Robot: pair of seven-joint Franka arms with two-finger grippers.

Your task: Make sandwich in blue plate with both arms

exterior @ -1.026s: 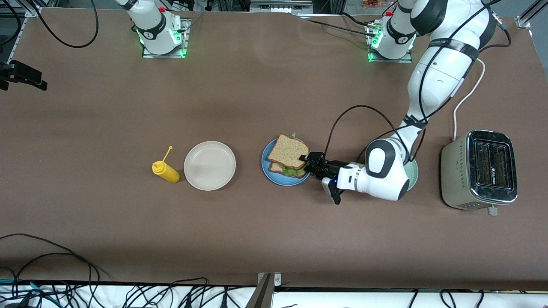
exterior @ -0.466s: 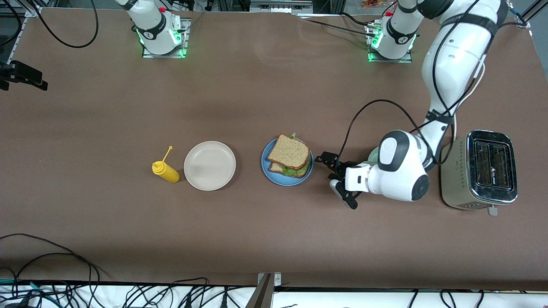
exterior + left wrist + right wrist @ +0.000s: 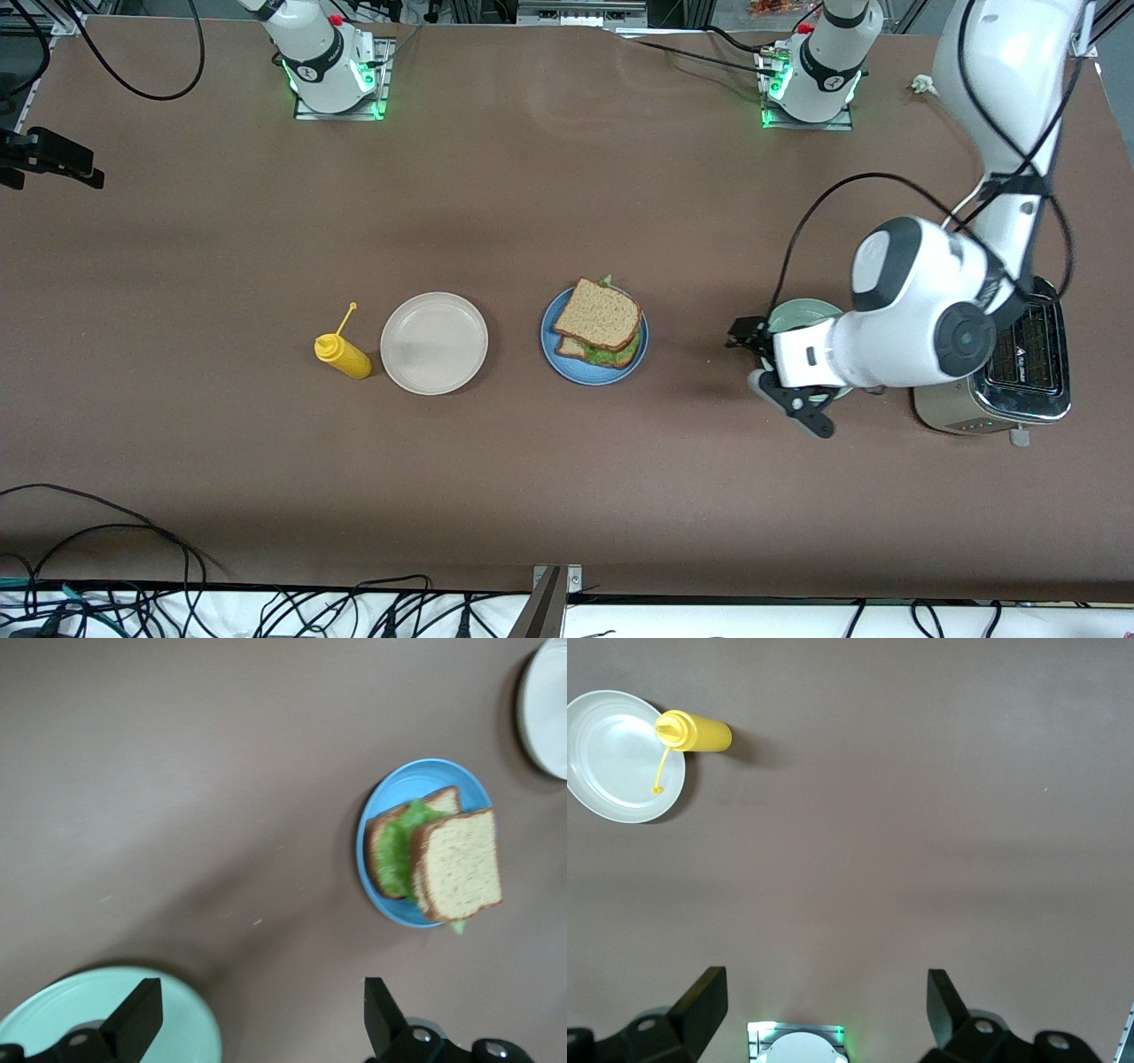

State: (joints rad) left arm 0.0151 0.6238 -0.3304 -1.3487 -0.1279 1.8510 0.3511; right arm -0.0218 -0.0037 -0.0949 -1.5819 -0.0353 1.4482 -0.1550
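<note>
On the worktop, front view: sandwich (image 3: 599, 323) sits assembled on the blue plate (image 3: 553, 353), top slice skewed, lettuce showing at the edges.
Left hand, front view: left hand (image 3: 749, 354) is up over bare worktop between the blue plate and the green plate (image 3: 802, 311), fingers apart, holding nothing.
Others, front view: beige plate (image 3: 433, 343) and mustard bottle (image 3: 343, 353) lie toward the right arm's end; toaster (image 3: 997, 400) at the left arm's end.
Left wrist view: sandwich (image 3: 454, 865) on its blue plate (image 3: 370, 815), well apart from both fingers (image 3: 135, 1020); green plate (image 3: 168, 1014) shows under one of them.
Right wrist view: right hand (image 3: 822, 1010) waits above its own base, fingers apart and empty; beige plate (image 3: 602, 753) and bottle (image 3: 695, 732) far below.
Step, my reading: stack looks done, so pulling away is what's left.
Doing it well: go high and wide of the toaster, not low over the green plate.
</note>
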